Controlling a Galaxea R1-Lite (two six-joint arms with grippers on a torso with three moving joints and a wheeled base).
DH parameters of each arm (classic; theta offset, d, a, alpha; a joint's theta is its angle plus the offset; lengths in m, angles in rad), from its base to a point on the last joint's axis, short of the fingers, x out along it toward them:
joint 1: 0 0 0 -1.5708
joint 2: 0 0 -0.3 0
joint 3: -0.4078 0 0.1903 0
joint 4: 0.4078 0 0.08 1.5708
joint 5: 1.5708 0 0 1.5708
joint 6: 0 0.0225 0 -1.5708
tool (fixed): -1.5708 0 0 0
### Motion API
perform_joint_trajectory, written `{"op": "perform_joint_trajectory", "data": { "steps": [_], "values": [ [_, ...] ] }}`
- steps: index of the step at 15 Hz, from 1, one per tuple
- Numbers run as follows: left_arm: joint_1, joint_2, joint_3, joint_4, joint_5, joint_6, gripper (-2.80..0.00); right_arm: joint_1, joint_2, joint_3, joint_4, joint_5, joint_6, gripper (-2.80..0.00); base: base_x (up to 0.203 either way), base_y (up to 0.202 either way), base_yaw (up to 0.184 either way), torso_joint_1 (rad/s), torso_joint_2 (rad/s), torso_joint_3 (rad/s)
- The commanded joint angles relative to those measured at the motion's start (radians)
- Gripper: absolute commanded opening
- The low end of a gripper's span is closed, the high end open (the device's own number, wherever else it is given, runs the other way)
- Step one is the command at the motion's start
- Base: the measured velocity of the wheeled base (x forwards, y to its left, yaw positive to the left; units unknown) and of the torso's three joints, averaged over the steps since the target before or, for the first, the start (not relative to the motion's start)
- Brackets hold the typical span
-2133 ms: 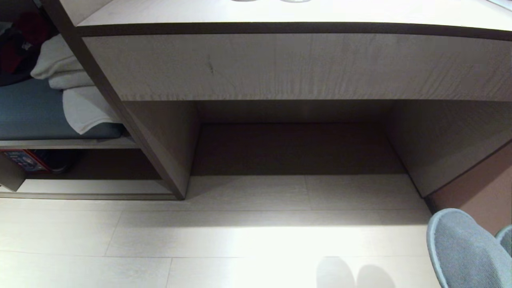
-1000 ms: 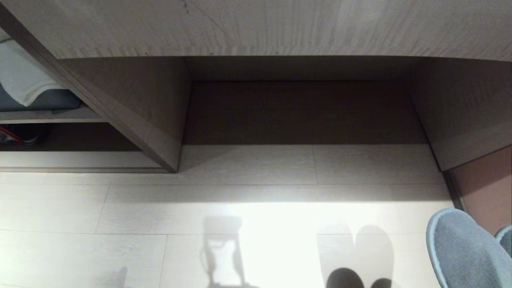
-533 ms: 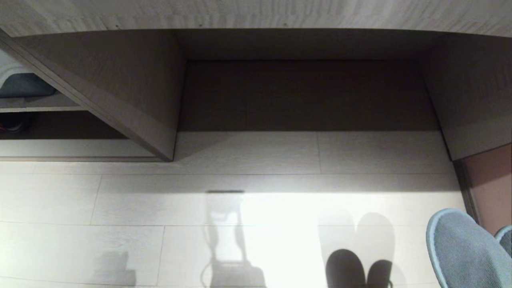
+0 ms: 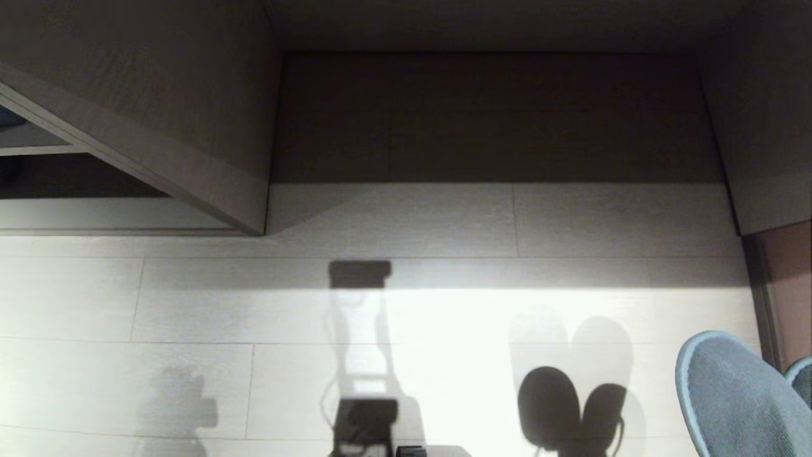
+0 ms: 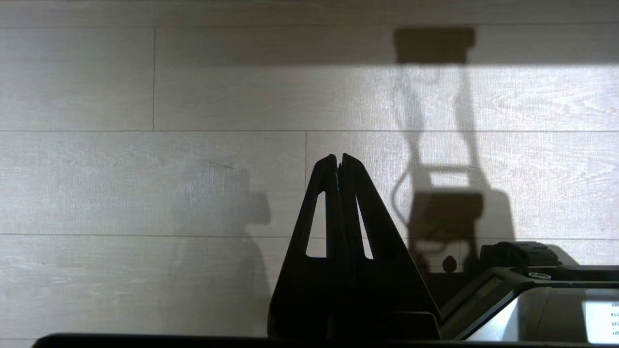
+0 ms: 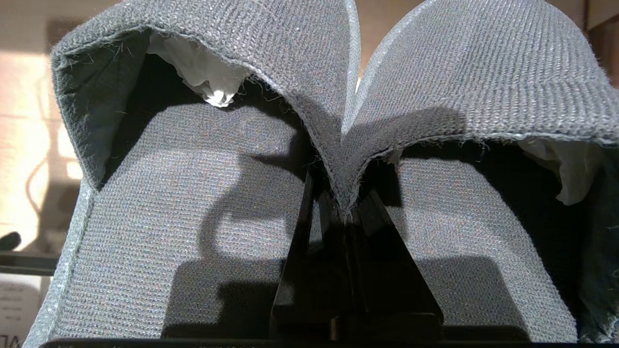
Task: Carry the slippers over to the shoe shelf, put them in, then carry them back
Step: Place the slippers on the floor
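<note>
Pale wood-look floor planks (image 4: pixel 406 311) fill most of the head view, brightly lit in the middle and crossed by dark shadows of the robot and of two rounded toes. Beyond the floor stands a tall desk recess (image 4: pixel 495 114) with a dark back wall and pale wood sides. At the far left edge lies a low open shoe shelf (image 4: pixel 95 212), only its pale bottom board and dark inside showing.

At the lower right corner of the head view the slippers (image 4: pixel 736 397) hang above the floor, grey knit fabric with a lighter rim, well apart from the shelf. The right wrist view shows the right gripper (image 6: pixel 344 205) with its black fingers (image 6: pixel 382 241) pressed together on the inner edges of both slippers where the two uppers meet, white paper stuffing peeking from each toe.

The left gripper (image 5: pixel 338 162) points at bare floor, fingers together with nothing between them.
</note>
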Motion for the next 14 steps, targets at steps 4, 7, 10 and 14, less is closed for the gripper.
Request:
{"op": "perform_joint_trajectory", "data": {
  "steps": [4,7,10,14],
  "values": [
    [0.0,0.001,0.0,0.0,0.0,0.0,-2.8,0.001,0.001,0.002,0.0,0.0,0.0,-2.8,0.0,0.0,0.0,0.003,0.0,-0.196],
    [0.0,0.001,0.0,0.0,0.0,0.0,-2.8,0.001,0.001,0.002,-0.001,0.0,0.0,-2.8,0.0,0.0,0.0,0.003,0.0,-0.197],
    [0.0,0.001,0.0,0.0,0.0,0.0,-2.8,0.001,0.001,0.002,0.0,0.0,0.0,-2.8,0.0,0.0,0.0,-0.001,0.0,-0.199],
    [0.0,0.001,0.0,0.0,0.0,0.0,-2.8,0.001,0.001,0.002,-0.001,0.0,0.0,-2.8,0.0,0.0,0.0,0.002,0.0,-0.197]
  ]
}}
